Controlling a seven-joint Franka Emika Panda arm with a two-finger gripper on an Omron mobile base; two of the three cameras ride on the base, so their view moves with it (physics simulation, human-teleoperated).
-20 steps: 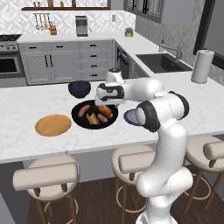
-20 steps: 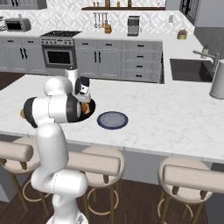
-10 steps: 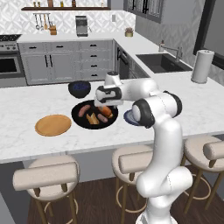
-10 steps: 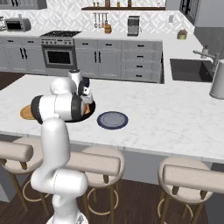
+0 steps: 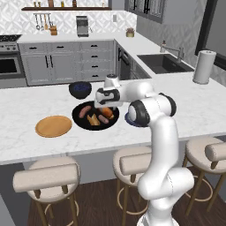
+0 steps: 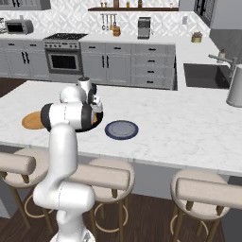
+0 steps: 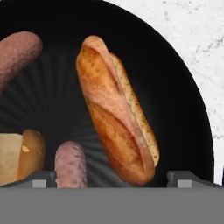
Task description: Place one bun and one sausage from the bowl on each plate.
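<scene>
The black bowl [image 5: 79,118] holds two buns and two sausages. In the hand view an orange-brown bun [image 7: 116,113] lies right below my open gripper [image 7: 113,179], one fingertip [image 7: 43,178] on each side of its near end. A paler bun [image 7: 19,159] and a sausage [image 7: 70,164] lie beside it. A second sausage [image 7: 17,54] rests further off. My gripper [image 5: 106,107] hangs low over the bowl's right half. The wooden plate [image 5: 53,126] sits left of the bowl. The blue-grey plate [image 6: 121,129] sits to its right.
A smaller dark blue bowl [image 5: 80,89] stands just behind the black bowl. Bar stools [image 5: 46,176] line the counter's near edge. A paper towel roll [image 5: 202,66] and a sink [image 5: 164,63] are at the far right.
The hand has come down a little toward the bowl, above the orange-brown bun. The jaws have stayed open and the food has not moved.
</scene>
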